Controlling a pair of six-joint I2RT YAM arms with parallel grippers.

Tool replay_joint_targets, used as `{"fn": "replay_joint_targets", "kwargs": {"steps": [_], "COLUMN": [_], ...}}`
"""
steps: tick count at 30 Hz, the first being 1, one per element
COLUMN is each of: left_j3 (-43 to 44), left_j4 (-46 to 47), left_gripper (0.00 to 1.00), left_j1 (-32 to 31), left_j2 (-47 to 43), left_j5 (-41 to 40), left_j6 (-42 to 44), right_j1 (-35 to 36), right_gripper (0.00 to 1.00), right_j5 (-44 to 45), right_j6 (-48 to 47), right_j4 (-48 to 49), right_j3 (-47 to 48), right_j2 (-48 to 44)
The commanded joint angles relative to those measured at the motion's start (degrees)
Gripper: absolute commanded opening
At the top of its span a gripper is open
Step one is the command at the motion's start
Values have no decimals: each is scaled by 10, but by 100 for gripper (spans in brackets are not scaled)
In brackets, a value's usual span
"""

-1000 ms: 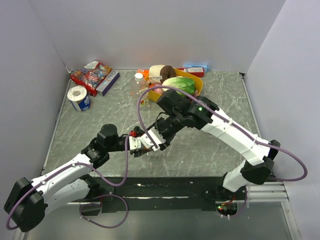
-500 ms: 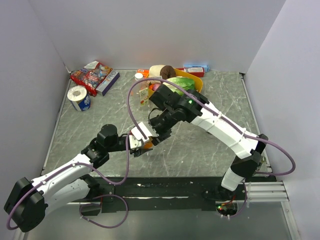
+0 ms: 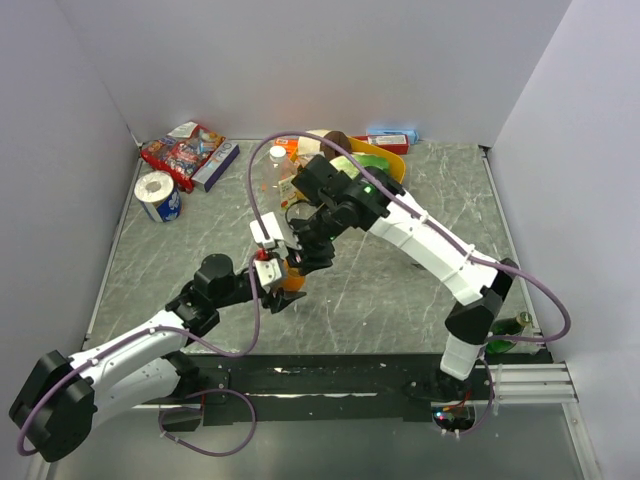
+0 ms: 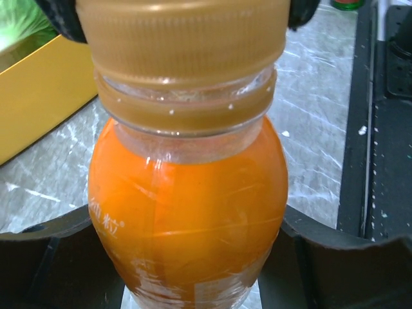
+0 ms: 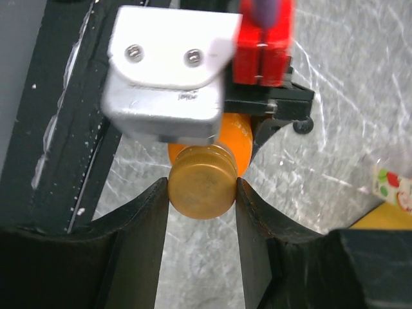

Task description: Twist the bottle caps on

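– Orange drink bottle (image 4: 187,212) first, from the left: who has it?
– The left pincer (image 4: 193,267) is clenched around its belly, a dark finger on each side. I cannot tell whether its base rests on the bench (image 4: 315,129).
– And the cap?
– The orange-gold cap (image 5: 201,180) sits on the neck, straight above the left pincer's grip. The right pincer (image 5: 201,203) is closed on it from above, with a finger pressed against each side of the rim.
– Screwed home?
– Probably not. The left wrist view shows a strip of clear neck between the cap's skirt and the gold ring (image 4: 183,112) below it, so I'd judge some turns remain.
– What about the rest of the job?
– Beyond the right pincer, beside the yellow tray (image 3: 395,165), stands a clear bottle (image 3: 262,180). Its top is too small to tell whether it is capped. A third bottle, a green one, is at the right by the right arm's base. I can't find a black cap, so at best one bottle is partway done.
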Motion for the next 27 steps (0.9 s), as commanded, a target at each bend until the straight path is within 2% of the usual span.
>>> {"fn": "replay_joint_targets", "kwargs": {"steps": [1, 13, 17, 22, 25, 26, 27], "left_j3": [25, 8, 0, -9, -20, -24, -25], "left_j4": [178, 235, 237, 207, 182, 174, 165], "left_gripper": [1, 1, 1, 1, 1, 1, 1], "left_j1": [-2, -1, -2, 0, 4, 8, 9], "left_j2": [-14, 18, 19, 10, -6, -10, -12], "left_j5": [-35, -166, -182, -183, -158, -148, -135], "left_j6": [-35, -101, -118, -149, -147, -142, -137], "right_j1": [6, 3, 4, 4, 4, 4, 3], "right_gripper": [36, 37, 40, 44, 60, 90, 99], "right_j5": [14, 32, 55, 79, 95, 98, 106], "right_j6": [76, 193, 238, 251, 259, 260, 260], "right_j4": [-71, -122, -120, -95, -83, -82, -79], "right_j3": [39, 172, 188, 174, 182, 187, 193], "right_j2": [57, 149, 164, 136, 107, 100, 92]}}
